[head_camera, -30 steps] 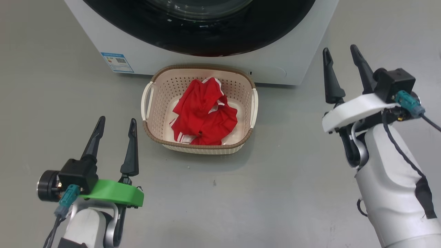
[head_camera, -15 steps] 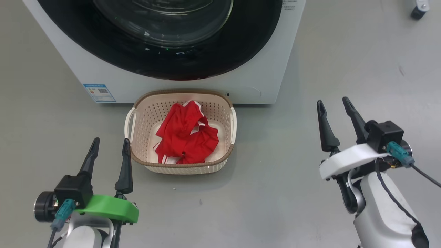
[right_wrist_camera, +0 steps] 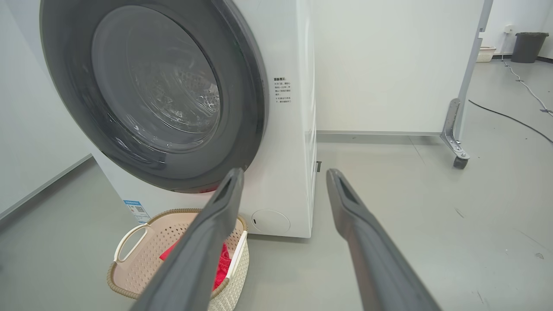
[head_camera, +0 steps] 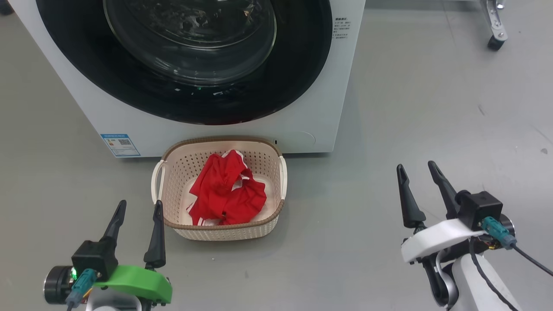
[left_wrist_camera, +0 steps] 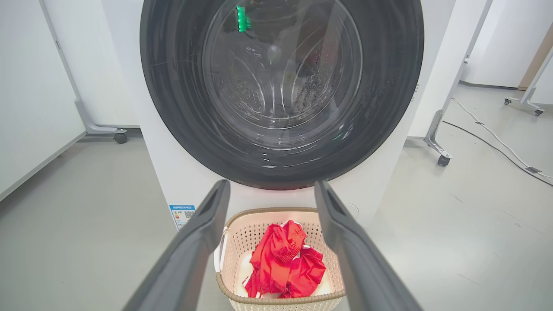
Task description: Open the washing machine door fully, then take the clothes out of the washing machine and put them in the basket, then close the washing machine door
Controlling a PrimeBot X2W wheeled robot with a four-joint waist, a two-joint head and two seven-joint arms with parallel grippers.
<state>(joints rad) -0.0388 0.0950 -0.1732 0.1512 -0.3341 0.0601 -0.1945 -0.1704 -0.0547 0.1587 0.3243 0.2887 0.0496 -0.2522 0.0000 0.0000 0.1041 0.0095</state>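
Observation:
The white washing machine [head_camera: 328,108] stands ahead with its black-rimmed glass door [head_camera: 190,47] flat against the front, shut. The cream basket [head_camera: 276,181] sits on the floor against the machine's base. The red clothes [head_camera: 227,194] with white trim lie bunched inside it. My left gripper [head_camera: 138,206] hovers open just left of the basket, nothing between its fingers. My right gripper [head_camera: 417,167] stands open well to the right of the basket, empty too. In the left wrist view the door [left_wrist_camera: 281,86], basket [left_wrist_camera: 242,224] and clothes [left_wrist_camera: 285,263] lie straight ahead. The right wrist view shows the door [right_wrist_camera: 151,86] and basket [right_wrist_camera: 134,259] to its left.
Grey floor surrounds the machine. A white partition with a castor foot [head_camera: 494,41] stands to the right, also seen as a castor foot [right_wrist_camera: 460,162]. A cable [left_wrist_camera: 497,138] runs over the floor. A dark bin [right_wrist_camera: 527,45] stands far back right.
The head camera has tilted up, showing more of the machine. Both grippers sit lower in the picture, the right one most, and both stay open.

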